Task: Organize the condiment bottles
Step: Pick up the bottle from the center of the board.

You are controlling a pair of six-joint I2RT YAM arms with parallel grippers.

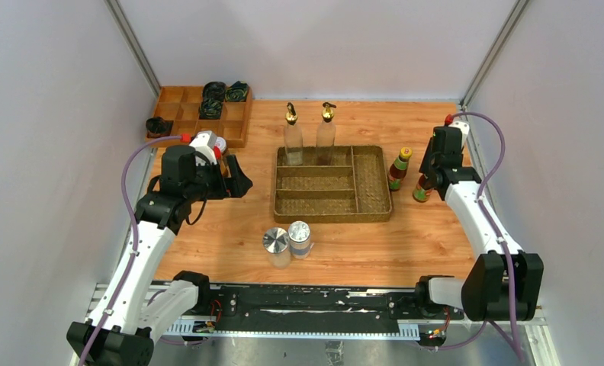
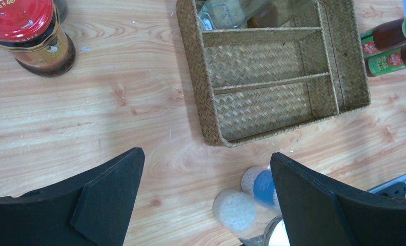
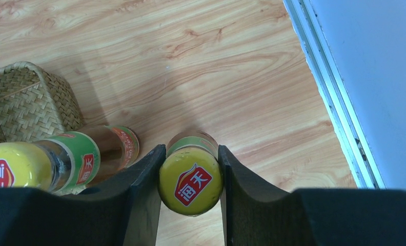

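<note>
My right gripper [image 3: 190, 154] is shut on the yellow cap of a dark, green-necked sauce bottle [image 3: 190, 180], which stands on the table right of the wicker tray [image 1: 371, 183]. The other sauce bottle [image 3: 47, 161] stands just left of it, beside the tray. Two clear gold-spouted bottles [image 1: 292, 133] [image 1: 326, 130] stand at the tray's back edge. My left gripper [image 2: 206, 154] is open over bare wood left of the tray. Two silver-lidded shakers [image 1: 276, 245] [image 1: 300, 238] stand in front of the tray. A red-lidded jar [image 2: 24, 31] stands at the far left.
A wooden compartment box [image 1: 178, 114] at the back left holds dark rolled cloth bundles [image 1: 213, 99], with another bundle [image 1: 159, 126] in its left front compartment. The table's metal edge rail and wall [image 3: 324, 87] run close to the right of the held bottle.
</note>
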